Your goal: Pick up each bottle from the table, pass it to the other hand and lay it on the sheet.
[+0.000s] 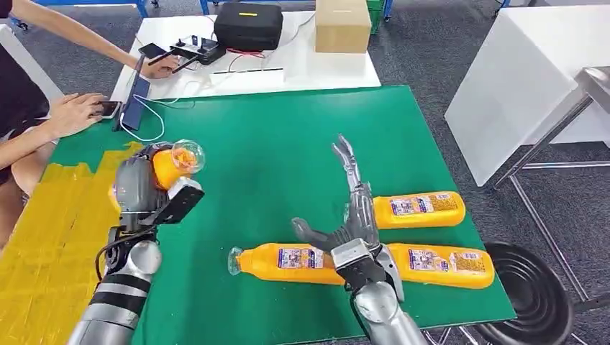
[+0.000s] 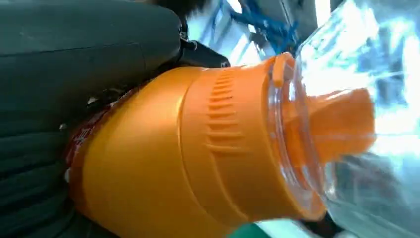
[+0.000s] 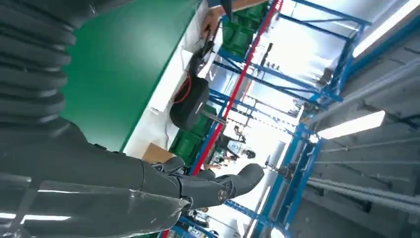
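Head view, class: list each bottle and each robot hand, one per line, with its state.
Held bottle: lifted, gripped by the left hand.
Middle bottle: lying on the green mat.
Far-right bottle: lying.
Near-right bottle: lying.
Right hand: empty, fingers spread above the bottles.

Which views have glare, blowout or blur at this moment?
Head view: even light, sharp; small highlight on the clear cap of the orange bottle in the left hand. Left wrist view: that bottle very close and soft, its cap washed out. Right wrist view: the right hand dark against blown-out ceiling lights.
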Available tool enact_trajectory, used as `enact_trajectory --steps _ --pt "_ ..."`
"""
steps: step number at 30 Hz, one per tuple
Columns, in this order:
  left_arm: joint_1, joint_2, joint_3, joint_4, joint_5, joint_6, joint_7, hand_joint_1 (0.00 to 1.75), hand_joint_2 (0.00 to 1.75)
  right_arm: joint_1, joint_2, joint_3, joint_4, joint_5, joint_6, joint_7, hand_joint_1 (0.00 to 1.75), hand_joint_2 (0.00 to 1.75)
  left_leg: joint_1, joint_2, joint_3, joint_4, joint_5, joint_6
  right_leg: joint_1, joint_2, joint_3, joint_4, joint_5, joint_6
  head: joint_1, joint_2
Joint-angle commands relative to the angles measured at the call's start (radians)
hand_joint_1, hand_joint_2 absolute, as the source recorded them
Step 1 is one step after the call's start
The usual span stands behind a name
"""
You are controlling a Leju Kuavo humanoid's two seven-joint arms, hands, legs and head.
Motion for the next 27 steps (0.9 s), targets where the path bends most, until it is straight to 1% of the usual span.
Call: enact_trajectory --steps 1,2,4,6,7,11,12,13,14,16,17,18,19,20,21,22,23,24,27 --pt "-0.107 0.141 0.153 0.288 -0.281 0.022 0.103 1.75 1.75 -0.001 -0.041 -0.052 -0.024 -0.067 0.010 -0.001 0.00 1.75 0.002 0.002 0.004 -0.001 -0.001 -0.003 0.002 0.005 0.003 -0.001 0.000 -0.002 0.000 0.000" --pt "-0.114 0.156 0.155 0.331 -0.308 0.022 0.105 1.75 1.75 -0.007 -0.045 -0.047 -0.018 -0.073 0.014 -0.002 0.00 1.75 0.002 0.001 0.003 0.000 -0.001 -0.002 0.002 0.004 0.002 -0.001 0.000 -0.002 0.000 0.000" --pt "-0.138 0.164 0.154 0.422 -0.292 0.022 0.092 1.75 1.75 -0.014 -0.049 -0.040 -0.014 -0.076 0.014 -0.002 0.00 1.75 0.002 0.000 0.003 -0.001 0.000 -0.002 0.002 0.003 0.002 -0.001 0.000 -0.002 0.000 0.000" --pt "-0.163 0.158 0.156 0.527 -0.320 0.022 0.087 1.75 1.75 -0.022 -0.051 -0.028 -0.003 -0.077 0.022 -0.001 0.00 1.75 0.002 -0.001 0.003 0.000 0.000 -0.002 0.002 0.002 0.002 -0.001 0.000 -0.001 0.000 0.000" --pt "-0.177 0.155 0.138 0.601 -0.310 0.022 0.081 1.75 1.75 -0.032 -0.058 -0.020 0.014 -0.079 0.021 0.016 0.00 1.75 0.002 -0.001 0.002 0.000 0.000 -0.002 0.002 0.001 0.001 0.000 0.000 -0.001 0.000 0.000" --pt "-0.165 0.143 0.140 0.610 -0.296 0.022 0.067 1.75 1.75 -0.039 -0.058 -0.020 0.031 -0.082 0.021 0.018 0.00 1.75 0.002 0.000 0.003 -0.001 0.000 -0.002 0.002 0.002 0.002 -0.001 0.000 0.000 0.000 0.000" --pt "-0.155 0.112 0.130 0.567 -0.328 -0.020 0.105 1.75 1.75 -0.044 -0.058 -0.020 0.043 -0.085 0.021 0.018 0.00 1.75 0.004 -0.001 0.003 0.000 0.000 -0.002 0.003 0.003 0.003 -0.001 0.000 -0.001 0.000 0.000" --pt "-0.160 0.116 0.151 0.655 -0.265 0.022 0.038 1.75 1.75 -0.050 -0.056 -0.016 0.053 -0.085 0.020 0.018 0.00 1.75 0.005 -0.001 0.003 0.001 -0.001 -0.003 0.004 0.004 0.004 -0.001 0.000 -0.001 0.000 0.000" --pt "-0.160 0.116 0.151 0.655 -0.265 0.022 0.038 1.75 1.75 -0.050 -0.056 -0.016 0.053 -0.085 0.020 0.018 0.00 1.75 0.002 0.000 0.001 -0.001 0.000 -0.002 0.002 0.002 0.001 -0.001 0.000 0.000 0.001 0.000" --pt "-0.158 0.081 0.170 0.701 -0.198 0.022 -0.022 1.75 1.75 -0.060 -0.055 -0.007 0.067 -0.083 0.022 0.023 0.00 1.75 0.002 -0.001 0.002 -0.001 0.000 -0.002 0.002 0.002 0.002 -0.001 0.000 -0.001 0.000 0.000" --pt "-0.160 0.077 0.173 0.707 -0.188 0.022 -0.035 1.75 1.75 -0.061 -0.056 -0.006 0.069 -0.083 0.022 0.024 0.00 1.75 0.003 -0.001 0.003 -0.001 0.000 -0.002 0.003 0.002 0.003 -0.001 -0.001 -0.001 0.001 0.000" --pt "-0.161 0.052 0.183 0.727 -0.146 0.022 -0.079 1.75 1.75 -0.066 -0.055 -0.005 0.077 -0.081 0.021 0.029 0.00 1.75 0.002 -0.002 0.003 -0.001 0.000 -0.002 0.002 0.001 0.003 -0.001 0.000 -0.001 0.000 0.000" --pt "-0.161 0.052 0.183 0.727 -0.146 0.022 -0.079 1.75 1.75 -0.066 -0.055 -0.005 0.077 -0.081 0.021 0.029 0.00 1.75 0.003 -0.002 0.002 -0.001 0.000 -0.002 0.003 0.001 0.003 -0.001 0.000 -0.001 0.000 0.000" --pt "-0.161 0.037 0.184 0.732 -0.134 0.022 -0.091 1.75 1.75 -0.070 -0.054 -0.005 0.085 -0.081 0.021 0.031 0.00 1.75 0.002 -0.002 0.002 -0.001 0.000 -0.002 0.002 0.000 0.003 -0.001 0.000 -0.001 0.000 0.000" --pt "-0.164 0.031 0.188 0.737 -0.113 0.022 -0.112 1.68 1.75 -0.073 -0.053 -0.003 0.091 -0.079 0.021 0.035 0.00 1.75 0.002 -0.002 0.002 -0.001 0.001 -0.002 0.002 0.000 0.002 -0.001 0.000 -0.001 0.000 0.000" --pt "-0.168 0.018 0.197 0.748 -0.076 0.016 -0.139 0.73 1.75 -0.076 -0.053 0.000 0.099 -0.074 0.022 0.039 0.00 1.75 0.003 -0.003 0.003 -0.001 0.000 -0.002 0.003 0.000 0.003 -0.001 0.000 -0.001 0.000 0.000" --pt "-0.170 0.017 0.199 0.751 -0.066 0.012 -0.148 0.05 1.75 -0.077 -0.052 0.000 0.101 -0.073 0.022 0.040 0.00 1.75 0.002 -0.002 0.002 0.000 0.001 -0.002 0.002 0.000 0.002 -0.001 0.000 -0.001 0.000 0.000" --pt "-0.174 0.011 0.203 0.753 -0.046 0.003 -0.157 0.00 1.75 -0.079 -0.051 0.002 0.108 -0.068 0.021 0.041 0.00 1.75 0.002 -0.002 0.001 0.000 0.001 -0.002 0.002 0.000 0.001 -0.001 0.000 -0.001 0.000 0.000" --pt "-0.175 0.005 0.218 0.746 0.002 -0.013 -0.187 0.00 1.75 -0.082 -0.053 0.005 0.115 -0.054 0.019 0.046 0.00 1.75 0.002 -0.003 0.001 0.000 0.001 -0.002 0.002 -0.001 0.002 -0.001 0.000 -0.001 0.000 0.000"
